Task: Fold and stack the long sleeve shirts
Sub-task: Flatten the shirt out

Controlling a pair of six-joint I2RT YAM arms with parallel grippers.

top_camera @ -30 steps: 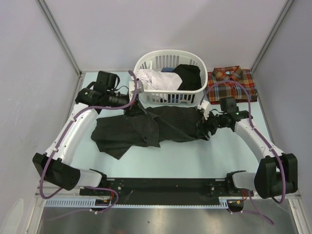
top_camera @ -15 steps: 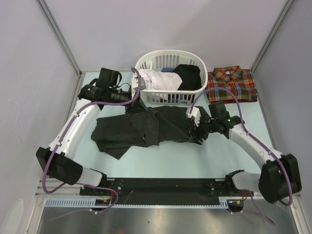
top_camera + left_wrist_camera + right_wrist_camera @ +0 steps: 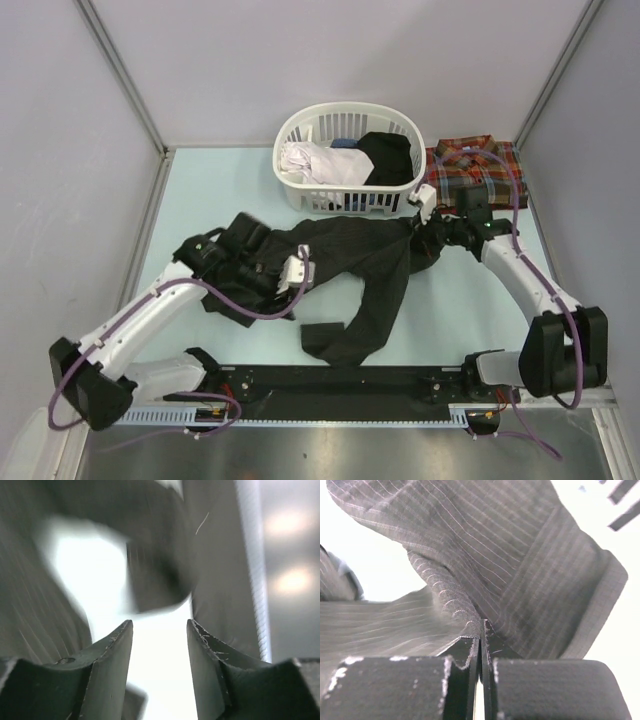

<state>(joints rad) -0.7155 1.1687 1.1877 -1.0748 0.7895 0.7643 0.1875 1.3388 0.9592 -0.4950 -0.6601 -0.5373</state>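
The black pinstriped long sleeve shirt (image 3: 352, 255) lies crumpled across the middle of the table, one sleeve trailing toward the front edge. My right gripper (image 3: 422, 233) is shut on the shirt's right end; in the right wrist view the jaws (image 3: 482, 624) pinch a fold of striped cloth (image 3: 510, 555). My left gripper (image 3: 303, 272) hovers over the shirt's left half, open with nothing between its fingers (image 3: 160, 624); blurred dark cloth (image 3: 155, 575) lies ahead of it. The plaid long sleeve shirt (image 3: 482, 172) rests folded at the back right.
A white laundry basket (image 3: 300, 128) stands at the back centre, holding white and black clothes. The right arm's wrist reaches past the plaid shirt's front edge. Grey walls close in the table on three sides.
My left gripper let go of the shirt and swung from beside the basket toward the front. My right gripper shut on the shirt's right end. The shirt shifted and a sleeve now trails forward.
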